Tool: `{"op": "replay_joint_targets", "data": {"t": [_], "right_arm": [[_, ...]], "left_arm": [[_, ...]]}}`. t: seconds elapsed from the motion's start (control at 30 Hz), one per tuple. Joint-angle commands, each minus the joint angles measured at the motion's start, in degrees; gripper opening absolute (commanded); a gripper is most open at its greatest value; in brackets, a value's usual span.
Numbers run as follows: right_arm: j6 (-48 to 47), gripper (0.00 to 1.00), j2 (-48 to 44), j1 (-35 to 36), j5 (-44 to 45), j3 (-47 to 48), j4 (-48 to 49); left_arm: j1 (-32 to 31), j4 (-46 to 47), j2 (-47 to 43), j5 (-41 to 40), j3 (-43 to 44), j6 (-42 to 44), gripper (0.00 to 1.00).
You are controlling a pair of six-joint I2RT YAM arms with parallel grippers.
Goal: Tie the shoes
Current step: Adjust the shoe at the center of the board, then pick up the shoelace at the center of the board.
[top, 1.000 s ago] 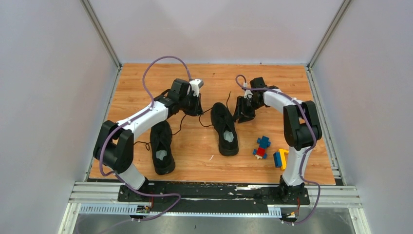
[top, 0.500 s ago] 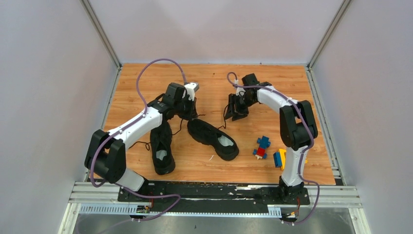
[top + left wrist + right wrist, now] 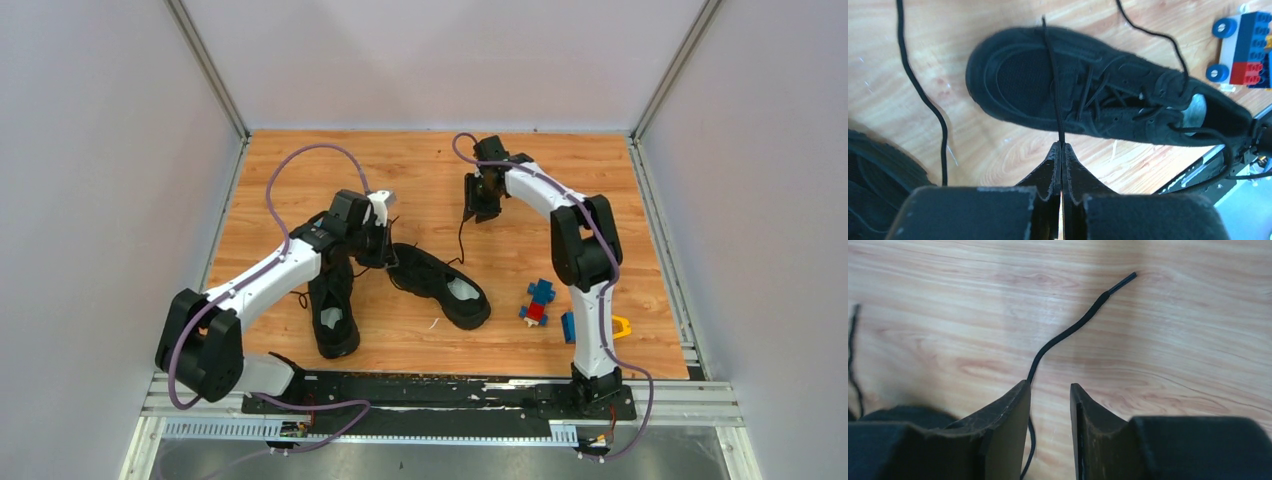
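Observation:
Two black shoes lie on the wooden table. One shoe (image 3: pixel 333 300) points away, under my left arm. The other shoe (image 3: pixel 445 287) lies slantwise mid-table, toe to the left; it also shows in the left wrist view (image 3: pixel 1098 100). My left gripper (image 3: pixel 384 250) hangs just above its toe, shut on a thin black lace (image 3: pixel 1055 90) whose free end sticks out over the shoe (image 3: pixel 1062 146). My right gripper (image 3: pixel 478 208) is open near the far middle. A loose lace end (image 3: pixel 1068 332) lies on the wood and passes between its fingers (image 3: pixel 1049 387), close to the left one.
A blue-red toy block (image 3: pixel 538 300) and a yellow-blue one (image 3: pixel 572 326) lie right of the slanted shoe, the latter partly behind my right arm. Grey walls close in the table (image 3: pixel 590 170) on three sides. A loose lace (image 3: pixel 923 95) trails from the other shoe.
My left gripper has pulled the lace left and nearer, swinging the shoe from pointing away to lying slantwise. My right gripper has moved farther away and to the left.

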Motion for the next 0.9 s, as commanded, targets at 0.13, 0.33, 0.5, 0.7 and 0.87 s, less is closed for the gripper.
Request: {"op": "replay_joint_targets", "data": {"t": [0.13, 0.33, 0.5, 0.7, 0.87], "right_arm": [[6.79, 0.34, 5.23, 3.10, 11.89, 6.04, -0.98], [7.99, 0.33, 3.85, 4.56, 10.37, 4.33, -3.06], [7.64, 0.32, 1.15, 7.25, 11.40, -2.34, -4.67], [6.74, 0.28, 3.64, 9.82, 16.41, -4.95, -4.89], [5.90, 0.00, 3.22, 8.34, 18.09, -9.53, -4.72]], "left_arm": [[-0.35, 3.91, 1.38, 3.72, -4.36, -3.44, 0.00], [-0.60, 5.51, 3.50, 4.55, -4.17, -2.20, 0.00], [-1.07, 8.27, 7.74, 5.37, -4.16, -0.83, 0.00], [-1.41, 13.69, 14.08, 4.11, -1.91, 0.53, 0.00], [-1.35, 19.22, 17.97, 0.91, 1.70, 5.14, 0.00]]}}
